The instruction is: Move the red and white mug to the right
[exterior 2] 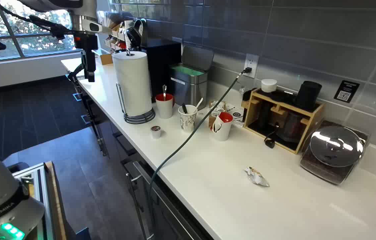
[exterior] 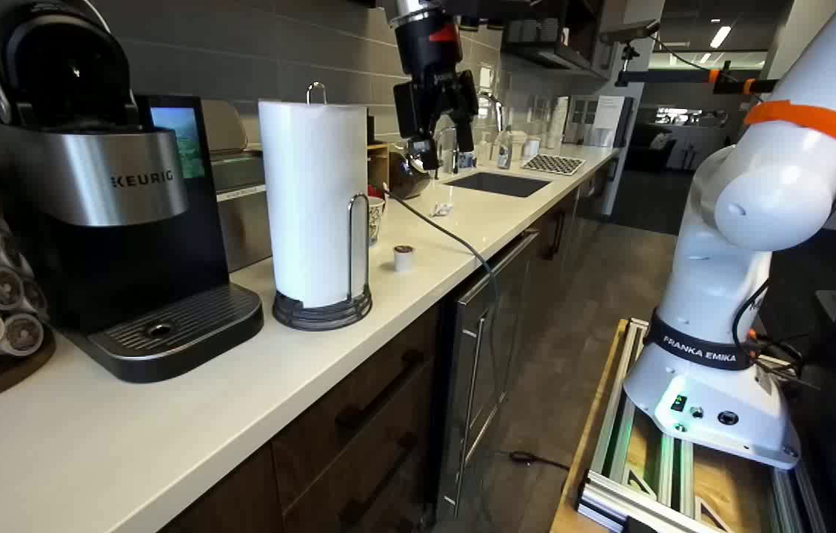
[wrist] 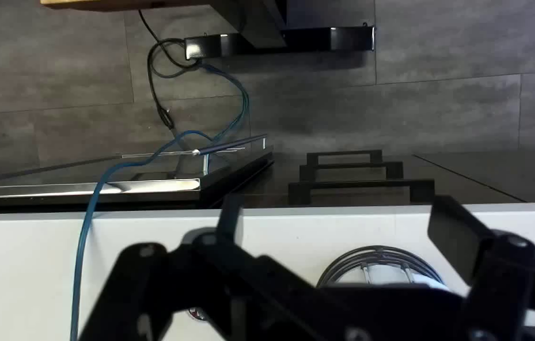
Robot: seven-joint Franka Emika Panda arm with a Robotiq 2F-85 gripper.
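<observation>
Beside the paper towel roll [exterior 2: 133,83], a white mug [exterior 2: 165,109], red inside, holds what looks like a spoon [exterior 2: 164,92]; farther from the roll stand a patterned cup [exterior 2: 187,122] of utensils [exterior 2: 198,104] and a red-lined cup [exterior 2: 222,132]. The gripper [wrist: 343,227] has its fingers [wrist: 454,232] wide apart.

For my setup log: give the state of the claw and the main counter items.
Claw: open
Red-lined mug with spoon: upright
Other red-lined mug: upright
Patterned cup, upright, sticks inside
Silver bin: lid raised
Keurig screen: lit
Cable: plugged into wall outlet
Paper towel roll: upright
Coffee pod: upright
Wrapper: crumpled
</observation>
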